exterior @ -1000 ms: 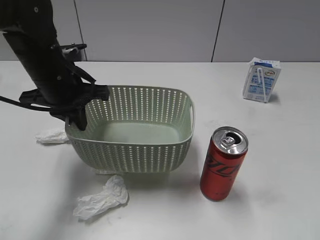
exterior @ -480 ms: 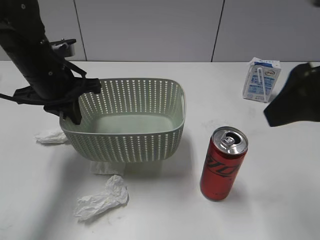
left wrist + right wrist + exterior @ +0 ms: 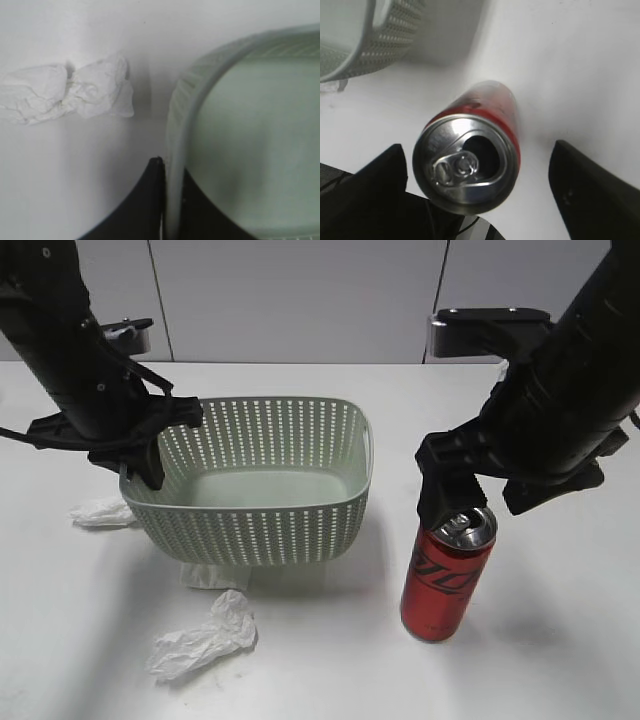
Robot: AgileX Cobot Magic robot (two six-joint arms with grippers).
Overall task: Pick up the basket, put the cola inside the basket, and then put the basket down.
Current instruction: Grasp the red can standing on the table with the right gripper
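The pale grey-green basket [image 3: 262,480] is held a little above the table by its left wall. My left gripper [image 3: 150,468] is shut on that wall; in the left wrist view [image 3: 173,200] the basket's rim [image 3: 175,130] runs between the two black fingers. The red cola [image 3: 446,578] stands upright on the table right of the basket, apart from it. My right gripper [image 3: 485,502] is open just above its silver top. In the right wrist view the gripper [image 3: 477,192] has one finger on each side of the cola [image 3: 466,167], not touching it. A corner of the basket [image 3: 367,42] shows at upper left.
Crumpled white tissues lie left of the basket [image 3: 104,512] and in front of it [image 3: 200,638], and a flat one lies under it [image 3: 215,575]. One tissue shows in the left wrist view [image 3: 70,95]. The right arm hides the back right of the table.
The left gripper kept hold of the basket and barely moved it. The right arm came in from the right and now hovers open over the cola.
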